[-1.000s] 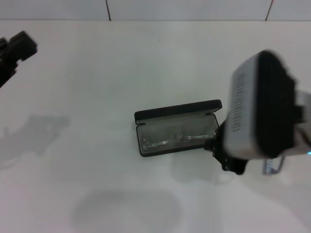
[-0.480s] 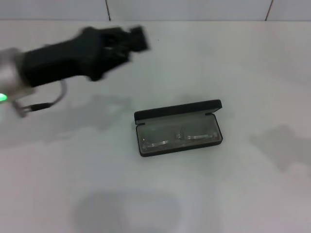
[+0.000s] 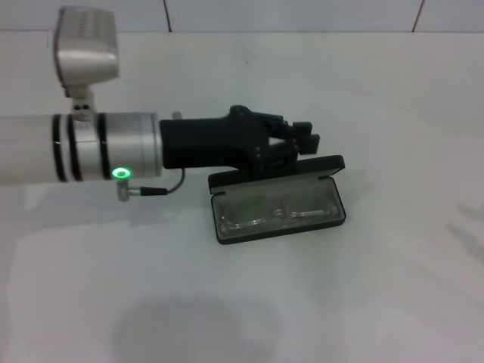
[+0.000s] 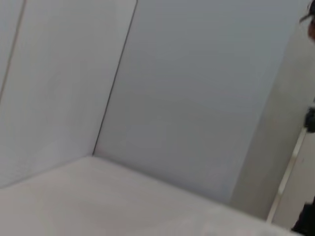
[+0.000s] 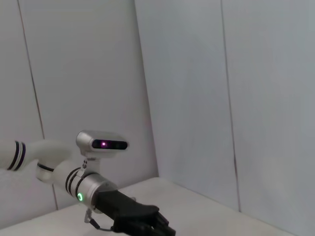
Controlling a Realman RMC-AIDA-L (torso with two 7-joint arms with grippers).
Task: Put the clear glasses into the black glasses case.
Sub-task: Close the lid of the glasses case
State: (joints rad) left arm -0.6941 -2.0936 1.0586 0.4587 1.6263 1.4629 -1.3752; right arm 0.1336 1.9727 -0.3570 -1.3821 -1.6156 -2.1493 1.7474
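The clear glasses [image 3: 276, 214] are seen lying folded inside the open black glasses case [image 3: 278, 217], flat on its grey lining, w/ nothing sticking above the tray walls. The case sits near the middle of a white table [image 3: 378, 302]; its lid [image 3: 276, 171] is raised at the far edge of the case, hinge along that side.

The glasses are judged light, thin, slippery and easily scratched, w/ springy temple arms; they are best left untouched now. The case is judged stiff and light, so it may slide if pushed sideways. The lid's top edge is the sensible place to press, downward toward the tray.

The left gripper [image 3: 299, 144] is placed just behind the case, well above the lid, approx. over the lid's right half. Its fingers appear close together and nothing is gripped between them; exact gap can't be told. In the right wrist view the same gripper [image 5: 160, 227] is shown held up, arm stretched over the table.

The right gripper isn't seen in any view.

Open table is seen on every side of the case; a tiled wall [image 3: 302, 15] stands well beyond it.
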